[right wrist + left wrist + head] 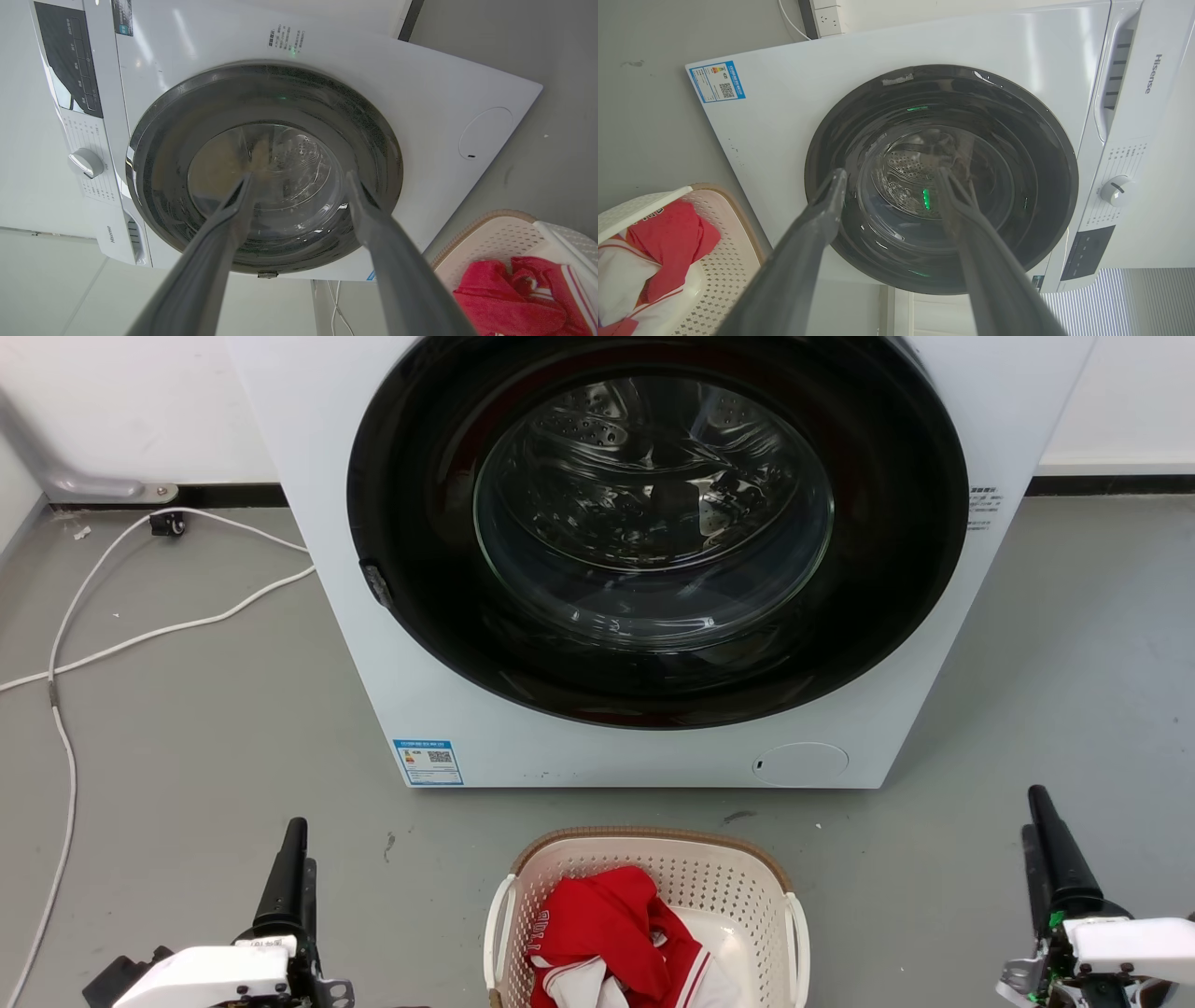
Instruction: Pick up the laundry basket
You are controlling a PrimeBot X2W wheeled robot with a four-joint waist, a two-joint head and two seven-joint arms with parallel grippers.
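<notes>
Facing us, the white washing machine [597,756] stands on the grey floor [187,728], and its round door [420,644], dark-ringed with a glass centre, lets us see the metal drum behind it. Next in size, the laundry basket [653,834] sits on the floor just in front of the machine, at the bottom centre of the head view, where the lower edge cuts it off. We see its cream perforated walls, its brown rim and a white handle [496,919] on either side. Inside it lies a crumpled red garment [607,924] over some white cloth [719,943]. The basket is between our two arms and well apart from both. Our left end effector [297,831] rises at the lower left and our right end effector [1039,800] at the lower right, both pointing toward the machine and touching nothing. In each wrist view the two dark fingers [808,242] [219,242] stand apart with nothing between them. A white cable [71,782] trails across the floor on the left, and a small blue sticker [428,762] marks the machine's lower front corner.
</notes>
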